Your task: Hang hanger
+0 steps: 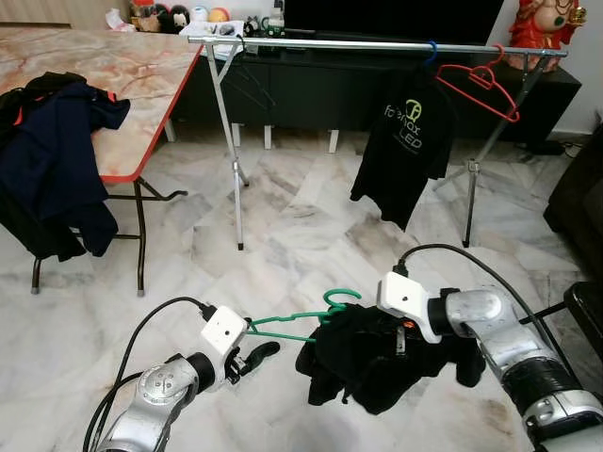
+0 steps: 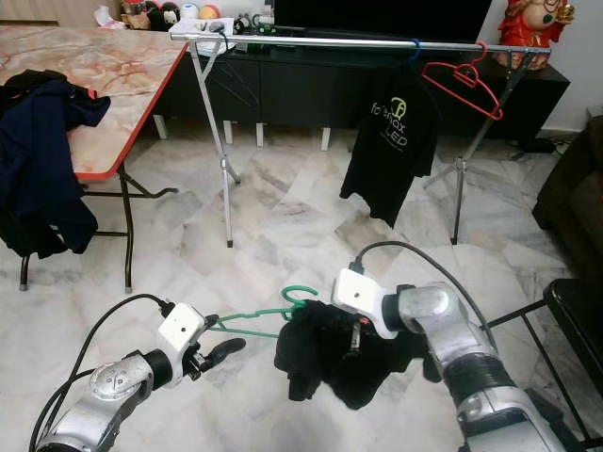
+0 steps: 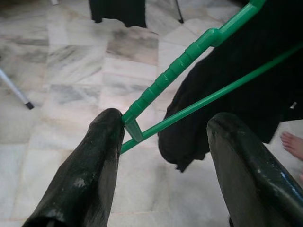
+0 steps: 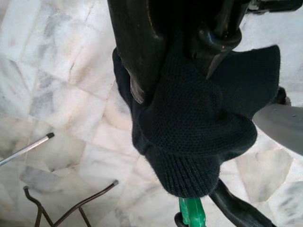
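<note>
Right gripper [image 1: 403, 341]: buried in the black garment [image 1: 363, 363], fingers clenched on the bunched knit cloth, as the right wrist view shows. Garment is draped on the green hanger [image 1: 292, 325], held low above the marble floor [image 1: 301, 217].

Left gripper [image 1: 256, 356]: fingers spread apart, released. In the left wrist view 1 finger [image 3: 90, 165] touches the hanger's end corner; the other stands clear of it. Not a grasp, more a steadying contact.

Hanger: long axis runs roughly level from the left gripper across to the right gripper; hook [image 1: 341, 299] sits at the garment end, curling up, nearer the right arm.

Outward: the clothes rail [image 1: 377, 44] stands well ahead and well above the hanger, spanning 2 folding stands. On it a black printed T-shirt [image 1: 405, 151] on a blue hook, and an empty red hanger [image 1: 480, 85] tilted beside it. Bare rail lies left of the T-shirt.

Tabletop [image 1: 113, 75] to the left carries a dark blue garment [image 1: 57, 160] hanging over its edge.

Judgement: hook must go up and forward to the rail; right arm is the carrying one.
</note>
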Controlling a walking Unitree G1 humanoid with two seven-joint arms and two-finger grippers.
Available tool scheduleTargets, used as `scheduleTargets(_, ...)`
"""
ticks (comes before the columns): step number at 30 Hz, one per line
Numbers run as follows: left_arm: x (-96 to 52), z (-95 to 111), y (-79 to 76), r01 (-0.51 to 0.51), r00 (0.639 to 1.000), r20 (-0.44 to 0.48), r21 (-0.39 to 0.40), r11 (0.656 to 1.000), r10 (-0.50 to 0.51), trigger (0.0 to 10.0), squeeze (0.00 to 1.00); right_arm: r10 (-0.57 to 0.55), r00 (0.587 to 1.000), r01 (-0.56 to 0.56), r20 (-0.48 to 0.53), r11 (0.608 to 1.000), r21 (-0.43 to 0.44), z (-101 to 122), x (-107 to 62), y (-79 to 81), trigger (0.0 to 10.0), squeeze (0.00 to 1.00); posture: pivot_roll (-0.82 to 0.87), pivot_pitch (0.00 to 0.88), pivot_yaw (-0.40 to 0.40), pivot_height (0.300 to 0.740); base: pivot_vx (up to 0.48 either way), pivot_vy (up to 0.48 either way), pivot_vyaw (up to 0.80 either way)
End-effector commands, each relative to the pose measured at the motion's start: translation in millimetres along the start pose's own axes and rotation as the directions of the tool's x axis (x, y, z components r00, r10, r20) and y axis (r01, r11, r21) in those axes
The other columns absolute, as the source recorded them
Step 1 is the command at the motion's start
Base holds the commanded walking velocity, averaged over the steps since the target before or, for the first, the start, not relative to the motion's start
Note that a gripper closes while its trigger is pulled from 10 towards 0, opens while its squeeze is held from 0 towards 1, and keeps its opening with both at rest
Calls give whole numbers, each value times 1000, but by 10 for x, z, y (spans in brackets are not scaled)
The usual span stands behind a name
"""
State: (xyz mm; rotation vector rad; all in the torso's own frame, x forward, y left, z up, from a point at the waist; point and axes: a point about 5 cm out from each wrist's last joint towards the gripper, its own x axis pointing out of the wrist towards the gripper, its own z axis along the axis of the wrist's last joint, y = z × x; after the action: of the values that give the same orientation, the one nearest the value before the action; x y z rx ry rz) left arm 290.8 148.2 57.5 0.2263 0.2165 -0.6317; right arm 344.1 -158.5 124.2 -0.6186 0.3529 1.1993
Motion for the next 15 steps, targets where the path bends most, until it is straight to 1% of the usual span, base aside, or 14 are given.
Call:
scheduleTargets(1, 83, -47, -184, 62, 998, -17, -1, 998, -62, 10000, 0, -40, 995, 48, 90, 995, -86, 308, 25, -101, 0, 0, 17, 132, -52, 740, 0, 0, 0)
scheduleTargets(2, 88, -51, -187, 60, 998, -17, -5, 998, -60, 10000, 0, -47, 994, 56, 96, 995, -83, 335, 43, -106, 0, 0, 16, 130, -53, 740, 0, 0, 0)
scheduleTargets(4, 101, -43, -128, -14, 1000, -1, -4, 1000, 14, 10000, 0, -43, 995, 51, 88, 994, -92, 365, 71, -94, 0, 0, 15, 128, -54, 740, 0, 0, 0)
scheduleTargets(6, 101, 40, 12, -114, 992, 57, 1, 994, 113, 10000, 0, -26, 999, 28, 19, 992, -121, 273, 63, -63, 0, 0, 15, 128, -54, 740, 0, 0, 0)
scheduleTargets(7, 97, 64, 40, -130, 989, 72, 1, 992, 129, 10000, 0, -21, 1000, 22, 5, 992, -123, 248, 60, -54, 0, 0, 15, 128, -56, 740, 0, 0, 0)
scheduleTargets(9, 73, 203, 147, -168, 975, 148, -20, 986, 169, 10000, 0, 9, 998, -17, -58, 991, -134, 122, 41, 2, 0, 0, 17, 129, -57, 740, 0, 0, 0)
scheduleTargets(10, 65, 243, 174, -171, 971, 165, -23, 985, 173, 10000, 0, 21, 997, -32, -81, 990, -140, 82, 36, 22, 0, 0, 17, 130, -57, 740, 0, 0, 0)
scheduleTargets(12, 48, 354, 229, -171, 964, 206, -7, 985, 169, 10000, 0, 57, 985, -87, -164, 980, -180, -46, 18, 97, 0, 0, 18, 132, -58, 740, 0, 0, 0)
scheduleTargets(13, 35, 423, 248, -153, 961, 231, -2, 988, 149, 10000, 0, 69, 974, -110, -215, 976, -186, -125, 17, 138, 0, 0, 18, 135, -58, 740, 0, 0, 0)
scheduleTargets(14, 30, 444, 253, -147, 961, 237, 0, 989, 143, 10000, 0, 69, 971, -113, -229, 976, -186, -149, 16, 148, 0, 0, 18, 135, -58, 740, 0, 0, 0)
scheduleTargets(15, 19, 472, 266, -134, 962, 240, 16, 991, 127, 10000, 0, 46, 965, -95, -258, 978, -183, -194, 10, 140, 0, 0, 18, 137, -56, 740, 0, 0, 0)
